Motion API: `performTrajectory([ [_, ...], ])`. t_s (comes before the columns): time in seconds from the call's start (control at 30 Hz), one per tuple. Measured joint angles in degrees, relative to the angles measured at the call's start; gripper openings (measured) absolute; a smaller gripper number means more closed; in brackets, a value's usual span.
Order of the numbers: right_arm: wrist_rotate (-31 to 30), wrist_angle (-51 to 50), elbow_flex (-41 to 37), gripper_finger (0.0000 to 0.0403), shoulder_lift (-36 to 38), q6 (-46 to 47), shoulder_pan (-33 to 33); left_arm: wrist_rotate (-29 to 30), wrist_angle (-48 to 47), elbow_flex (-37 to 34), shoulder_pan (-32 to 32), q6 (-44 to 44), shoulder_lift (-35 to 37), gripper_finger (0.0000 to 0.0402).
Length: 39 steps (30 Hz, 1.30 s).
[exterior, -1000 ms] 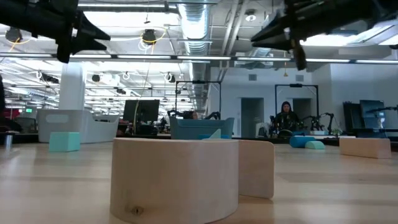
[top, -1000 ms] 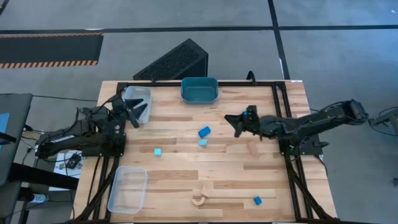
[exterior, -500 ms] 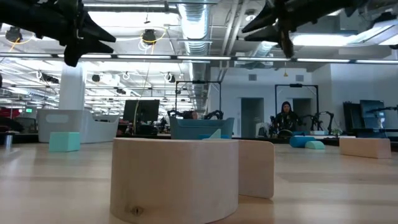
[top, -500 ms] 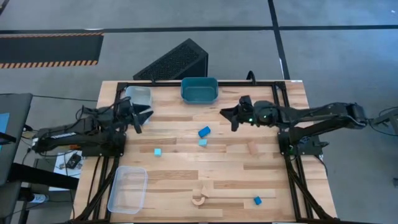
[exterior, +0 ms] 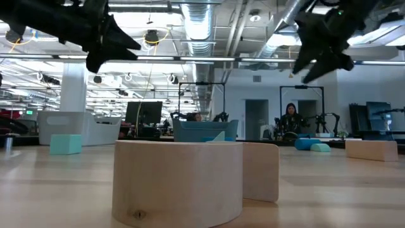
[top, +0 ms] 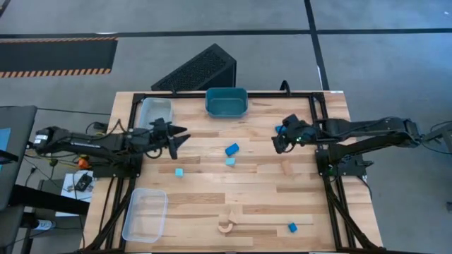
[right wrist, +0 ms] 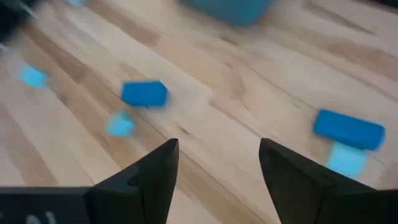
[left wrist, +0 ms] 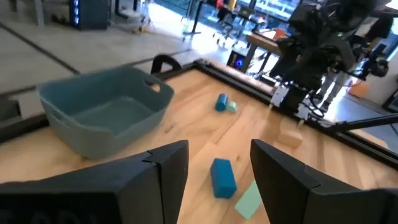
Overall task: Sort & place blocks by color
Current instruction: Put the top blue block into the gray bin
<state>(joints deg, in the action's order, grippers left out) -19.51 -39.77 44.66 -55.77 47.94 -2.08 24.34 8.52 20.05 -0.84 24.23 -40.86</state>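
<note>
**Both grippers empty above the worktop, blocks scattered below**

I see the left gripper (top: 178,136) with its fingers (left wrist: 166,167) apart and nothing between them — in the high view it hangs left of centre, just right of the clear tray (top: 156,110) at the upper left of the worktop (top: 261,185). Its wrist view looks past the gap at a darker blue block (left wrist: 222,176) with a pale cyan block (left wrist: 249,200) just beside it, and the teal tub (left wrist: 103,117) to one side.

The right gripper (top: 280,140) sits right of centre in the high view, its fingers (right wrist: 152,173) also spread wide and empty. Through its wrist view I make out another blue block (right wrist: 348,129) with a paler one touching it, though in the high view that pair is mostly hidden under the gripper.

Farther out, in the high view: the darker blue block (top: 232,149) lies near the middle of the frame, the pale cyan one (top: 230,161) just below it. A second cyan block (top: 179,172) lies apart to the left. At the lower middle rest a wooden arch (top: 225,226) and a tan block (top: 234,211) — and a blue block (top: 292,227) sits at the lower right. A second clear tray (top: 145,214) lies at the lower left. The teal tub (top: 226,102) stands at the top centre edge.
</note>
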Motion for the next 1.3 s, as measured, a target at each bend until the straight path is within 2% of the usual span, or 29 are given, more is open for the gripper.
performTrajectory([
  [0.1, -0.5, -4.0, 0.0, 0.0244, -1.6, -2.5, -0.6, 0.4, 1.9, 0.0, -1.3, 3.0, -3.7, 0.0160],
  [0.3, -0.3, -9.6, -0.3, 0.0240, -6.4, -17.5, -6.8, 4.2, 1.6, 0.0, -3.5, 5.7, -8.2, 0.0160],
  [0.43, 1.2, -8.3, -1.0, 0.0240, -12.3, -27.9, -13.1, 5.4, -0.9, -0.1, -3.7, 7.4, -9.9, 0.0160],
  [0.6, 3.4, -3.2, -0.7, 0.0240, -19.4, -43.3, -20.2, 3.9, -1.6, 0.0, -3.8, 10.5, -9.8, 0.0160],
  [0.87, 11.0, -2.1, 1.1, 0.0240, -28.6, -63.5, -28.5, 4.0, -1.7, 0.0, -3.7, 10.6, -9.4, 0.0160],
  [1.07, 12.7, 1.6, 1.1, 0.0240, -32.5, -68.8, -31.6, 5.9, -1.7, 0.0, -3.7, 10.6, -9.4, 0.0160],
  [1.2, 15.3, 3.7, 1.1, 0.0238, -34.5, -69.4, -32.9, 6.4, -1.8, 0.0, -3.7, 10.0, -9.4, 0.0160],
  [1.3, 17.1, 4.3, 1.3, 0.0222, -36.3, -68.5, -33.4, 6.4, -1.8, 0.0, -3.7, 9.5, -9.4, 0.0160],
])
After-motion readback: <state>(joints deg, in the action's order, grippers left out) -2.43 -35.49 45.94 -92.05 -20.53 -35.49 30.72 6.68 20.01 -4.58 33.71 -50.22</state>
